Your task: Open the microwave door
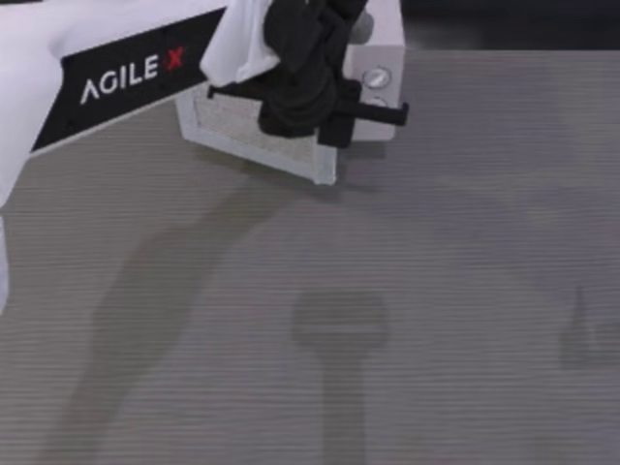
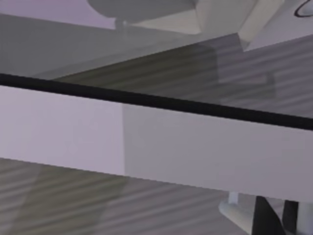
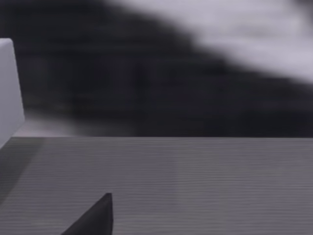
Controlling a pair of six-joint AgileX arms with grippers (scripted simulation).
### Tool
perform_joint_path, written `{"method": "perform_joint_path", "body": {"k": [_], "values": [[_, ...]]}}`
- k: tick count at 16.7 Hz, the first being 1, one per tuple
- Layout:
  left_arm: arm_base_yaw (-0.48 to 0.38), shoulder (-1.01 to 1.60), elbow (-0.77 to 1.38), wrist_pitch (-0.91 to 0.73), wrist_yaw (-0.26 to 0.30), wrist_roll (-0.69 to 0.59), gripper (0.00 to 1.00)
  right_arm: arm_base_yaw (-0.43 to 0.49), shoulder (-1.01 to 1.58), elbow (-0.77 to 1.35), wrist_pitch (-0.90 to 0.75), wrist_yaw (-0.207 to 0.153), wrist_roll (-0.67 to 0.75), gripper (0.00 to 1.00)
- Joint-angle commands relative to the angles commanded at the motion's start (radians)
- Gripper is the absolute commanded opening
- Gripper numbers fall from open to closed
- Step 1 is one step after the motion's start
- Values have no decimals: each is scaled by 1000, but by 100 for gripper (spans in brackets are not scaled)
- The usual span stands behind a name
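My left gripper (image 1: 334,121) sits over the microwave door (image 1: 254,136), swung partly out from the microwave (image 1: 383,44) at the table's (image 1: 407,291) far edge, though I cannot tell my fingers' state, so a loose hold might slip off its edge.

The grey ribbed table (image 1: 407,291) carries the microwave (image 1: 383,39) at its far edge.

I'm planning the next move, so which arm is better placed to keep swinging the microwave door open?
Left. Its pincer is over the partly open microwave door, at the microwave front. The right arm isn't in the top view, so it's probably farther away.
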Motion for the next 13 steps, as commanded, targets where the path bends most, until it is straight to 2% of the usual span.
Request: {"method": "perform_joint_path", "body": {"k": [6,13], "values": [[-6,1,-5,2,8,-1,0,0,0,0,0,0,0,100],[22,-85,-131,58,62,111,0,0,0,0,0,0,0,100]]}}
